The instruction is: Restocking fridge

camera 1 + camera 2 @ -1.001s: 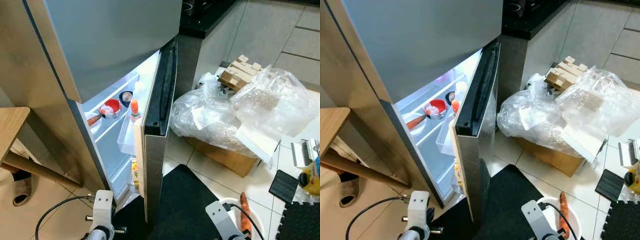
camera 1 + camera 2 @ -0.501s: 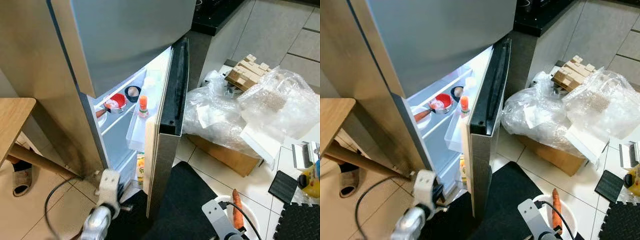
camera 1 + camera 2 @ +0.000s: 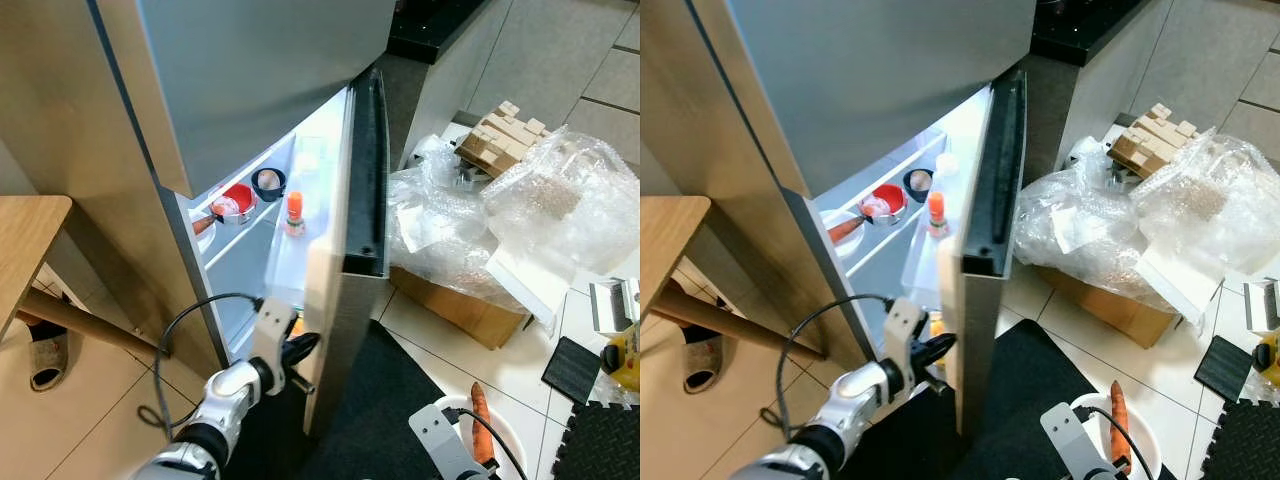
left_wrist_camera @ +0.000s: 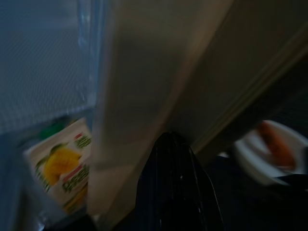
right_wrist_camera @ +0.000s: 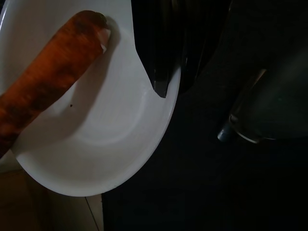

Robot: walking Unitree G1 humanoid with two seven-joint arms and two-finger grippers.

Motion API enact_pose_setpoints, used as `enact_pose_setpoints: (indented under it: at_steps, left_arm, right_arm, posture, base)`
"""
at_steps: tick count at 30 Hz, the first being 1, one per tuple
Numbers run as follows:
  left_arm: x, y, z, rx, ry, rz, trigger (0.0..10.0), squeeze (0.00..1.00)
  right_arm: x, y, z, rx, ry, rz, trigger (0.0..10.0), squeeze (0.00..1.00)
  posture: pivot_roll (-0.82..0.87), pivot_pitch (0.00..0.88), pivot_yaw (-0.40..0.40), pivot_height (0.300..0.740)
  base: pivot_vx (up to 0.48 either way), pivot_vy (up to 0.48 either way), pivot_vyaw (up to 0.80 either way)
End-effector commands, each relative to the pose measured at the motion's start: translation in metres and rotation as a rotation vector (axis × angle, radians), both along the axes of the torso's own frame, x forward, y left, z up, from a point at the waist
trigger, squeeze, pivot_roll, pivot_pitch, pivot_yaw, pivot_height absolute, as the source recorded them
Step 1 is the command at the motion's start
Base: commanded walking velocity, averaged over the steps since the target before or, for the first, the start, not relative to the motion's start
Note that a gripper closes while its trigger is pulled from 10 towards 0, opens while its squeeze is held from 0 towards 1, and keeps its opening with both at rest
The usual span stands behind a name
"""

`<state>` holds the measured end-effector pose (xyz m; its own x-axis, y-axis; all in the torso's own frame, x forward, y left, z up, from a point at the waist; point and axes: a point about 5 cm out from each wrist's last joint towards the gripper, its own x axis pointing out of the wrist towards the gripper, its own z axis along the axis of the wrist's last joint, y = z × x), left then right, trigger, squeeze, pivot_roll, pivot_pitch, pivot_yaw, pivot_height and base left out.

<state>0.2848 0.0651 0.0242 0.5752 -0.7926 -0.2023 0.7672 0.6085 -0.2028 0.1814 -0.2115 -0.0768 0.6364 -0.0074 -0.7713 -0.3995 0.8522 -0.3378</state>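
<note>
Down low, a tiled kitchen floor (image 3: 90, 400) carries a black mat (image 3: 1040, 370), a cardboard box under crumpled plastic wrap (image 3: 500, 220), and a wooden table (image 3: 25, 240) at the robot's left. The fridge (image 3: 250, 90) stands with its lower door (image 3: 985, 250) ajar, lit shelves showing a red bowl (image 3: 238, 200) and an orange-capped bottle (image 3: 295, 212). The left arm reaches forward, its left pincer (image 3: 300, 352) pressed against the door's inner edge near a juice carton (image 4: 65, 168); its opening I cannot tell. The right pincer (image 5: 168, 72), nearly closed and empty, hangs over a white bowl (image 5: 96, 144) holding a carrot (image 5: 53, 62).
</note>
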Motion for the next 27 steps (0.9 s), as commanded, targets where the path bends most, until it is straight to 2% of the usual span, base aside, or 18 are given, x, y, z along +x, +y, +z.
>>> enact_pose_setpoints:
  at_steps: [1,3,6,8,10,13,15,16,17,20,21,22,23,25,27]
  left_arm:
    - [-0.009,-0.027,0.004,-0.047,0.006,-0.151,10.0,0.0]
    - [-0.014,-0.042,0.008,-0.077,0.003,-0.237,10.0,0.0]
    - [-0.016,-0.047,0.01,-0.09,0.002,-0.27,10.0,0.0]
    - [-0.021,-0.058,0.013,-0.12,0.001,-0.322,10.0,0.0]
    - [-0.022,-0.064,0.016,-0.139,-0.016,-0.318,10.0,0.0]
    - [-0.02,-0.06,0.015,-0.139,-0.022,-0.272,10.0,0.0]
    - [-0.017,-0.043,0.007,-0.096,-0.014,-0.181,10.0,0.0]
    - [-0.017,-0.029,-0.001,-0.056,-0.004,-0.119,10.0,0.0]
    - [-0.017,-0.029,-0.001,-0.056,-0.004,-0.119,10.0,0.0]
    - [-0.02,0.003,-0.017,0.022,0.019,0.029,10.0,0.0]
    - [-0.02,0.003,-0.017,0.022,0.019,0.029,10.0,0.0]
    - [-0.022,0.017,-0.024,0.06,0.031,0.108,10.0,0.0]
    - [-0.022,0.017,-0.024,0.06,0.031,0.108,10.0,0.0]
    - [-0.026,0.044,-0.035,0.14,0.047,0.263,10.0,0.0]
    - [-0.032,0.063,-0.044,0.217,0.065,0.367,10.0,0.0]
  right_arm:
    - [-0.005,-0.002,-0.002,-0.012,0.011,0.007,10.0,0.0]
    - [-0.006,-0.003,-0.002,-0.017,0.017,0.01,10.0,0.0]
    - [-0.007,-0.004,-0.002,-0.019,0.02,0.012,10.0,0.0]
    - [-0.009,-0.005,-0.003,-0.025,0.03,0.013,10.0,0.0]
    - [-0.012,-0.007,-0.005,-0.036,0.048,0.018,10.0,0.0]
    - [-0.014,-0.007,-0.006,-0.037,0.054,0.017,10.0,0.0]
    - [-0.016,-0.007,-0.007,-0.04,0.065,0.012,10.0,0.0]
    - [-0.018,-0.008,-0.007,-0.041,0.07,0.011,10.0,0.0]
    - [-0.018,-0.008,-0.007,-0.041,0.07,0.011,10.0,0.0]
    - [-0.019,-0.007,-0.008,-0.041,0.076,0.012,10.0,0.0]
    - [-0.019,-0.007,-0.008,-0.041,0.076,0.012,10.0,0.0]
    - [-0.02,-0.007,-0.008,-0.041,0.076,0.012,10.0,0.0]
    - [-0.02,-0.007,-0.008,-0.041,0.076,0.012,10.0,0.0]
    - [-0.02,-0.006,-0.009,-0.041,0.077,0.015,10.0,0.0]
    - [-0.019,-0.005,-0.008,-0.041,0.07,0.03,10.0,0.0]
  posture:
    - [-0.14,0.102,-0.021,0.74]
    - [-0.14,0.103,-0.022,0.74]
    - [-0.14,0.103,-0.023,0.74]
    - [-0.15,0.105,-0.024,0.74]
    - [-0.15,0.106,-0.022,0.74]
    - [-0.15,0.107,-0.022,0.74]
    - [-0.15,0.107,-0.022,0.74]
    - [-0.14,0.109,-0.023,0.74]
    - [-0.14,0.109,-0.023,0.74]
    - [-0.14,0.112,-0.022,0.74]
    - [-0.14,0.112,-0.022,0.74]
    - [-0.14,0.112,-0.022,0.74]
    - [-0.14,0.112,-0.022,0.74]
    - [-0.14,0.112,-0.022,0.74]
    - [-0.14,0.113,-0.025,0.74]
  base:
    - [0.0,0.0,0.0]
    - [0.0,0.0,0.0]
    - [0.0,0.0,0.0]
    - [0.0,0.0,0.0]
    - [0.0,0.0,0.0]
    - [0.0,0.0,0.0]
    - [0.0,0.0,0.0]
    - [0.0,0.0,0.0]
    - [0.0,0.0,0.0]
    - [0.0,0.0,0.0]
    - [0.0,0.0,0.0]
    - [0.0,0.0,0.0]
    - [0.0,0.0,0.0]
    - [0.0,0.0,0.0]
    - [0.0,0.0,0.0]
